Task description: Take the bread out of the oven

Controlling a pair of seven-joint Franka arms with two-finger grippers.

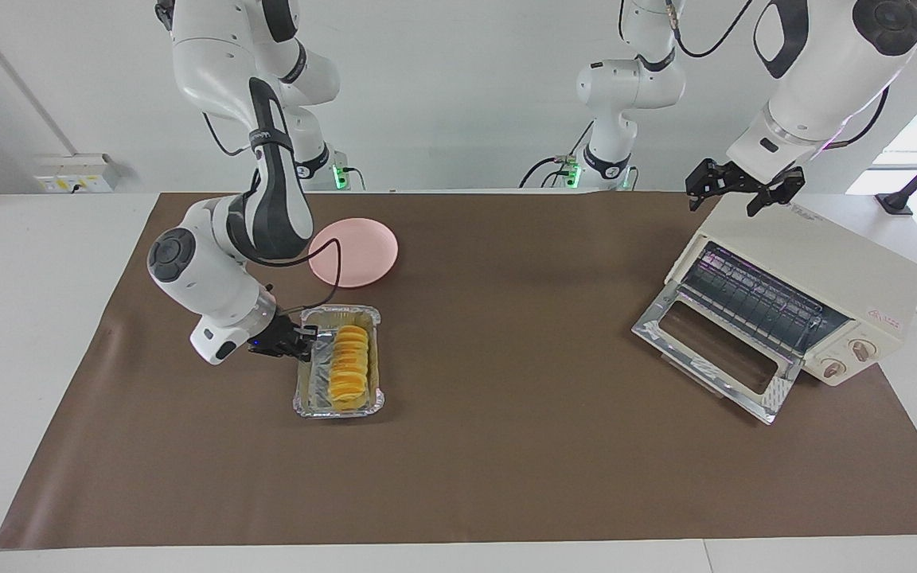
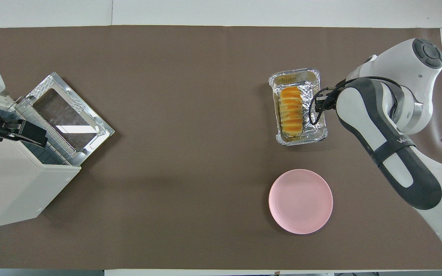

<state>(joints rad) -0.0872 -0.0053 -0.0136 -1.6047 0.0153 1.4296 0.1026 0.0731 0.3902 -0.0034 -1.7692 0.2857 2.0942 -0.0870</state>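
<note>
- Facing view: I see the bread lying in a foil tray on the mat, well apart from the oven, whose door hangs open at about 4 o'clock from the tray toward the left arm's end.
- The right gripper sits at the tray's 9 o'clock edge, fingers pinched together on the foil rim, so I read it as clamped on the tray, not the loaf.
- The left gripper hovers over the oven's top, fingers spread wide, holding nothing; that arm waits.
- A pink plate lies at 12 o'clock from the tray, nearer the robots.
- Overhead view: the bread fills the tray's middle, with the plate at 6 o'clock and the oven at 9 o'clock.
- The right gripper meets the tray's 3 o'clock rim; the left gripper covers the oven's rack.
- My judgement: the loaf is light, soft and sliced, so it could crush or split; I would carry it by the tray rim, gently, since thin foil bends easily.
</note>
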